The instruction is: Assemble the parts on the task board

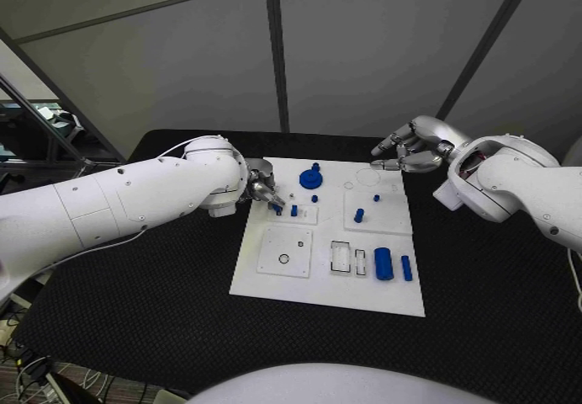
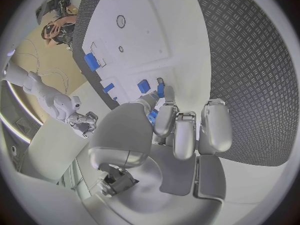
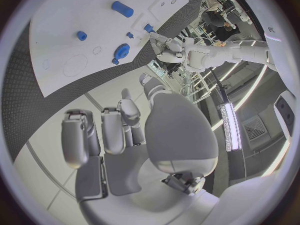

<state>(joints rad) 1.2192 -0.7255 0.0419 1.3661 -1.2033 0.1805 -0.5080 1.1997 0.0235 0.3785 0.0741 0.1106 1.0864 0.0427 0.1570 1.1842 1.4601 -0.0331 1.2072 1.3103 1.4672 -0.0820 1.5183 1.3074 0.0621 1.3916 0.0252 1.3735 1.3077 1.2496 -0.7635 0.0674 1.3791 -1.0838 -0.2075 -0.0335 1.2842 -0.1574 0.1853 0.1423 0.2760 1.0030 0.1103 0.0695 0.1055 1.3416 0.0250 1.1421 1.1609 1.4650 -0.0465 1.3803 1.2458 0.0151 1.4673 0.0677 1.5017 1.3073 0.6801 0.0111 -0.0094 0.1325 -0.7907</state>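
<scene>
Pegs like the small blue peg our left hand pinches at the task board's far-left corner look light, rigid and slippery, so we'd grip mid-shaft, while our right hand hovers empty, fingers loosely curled.

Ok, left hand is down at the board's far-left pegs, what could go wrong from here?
The left hand has its fingertips right among the small blue pegs, so it may tip a neighbouring peg. The bulky left arm hides part of that corner in the head view. The right hand hangs off the task board, so it shouldn't interfere.
</scene>
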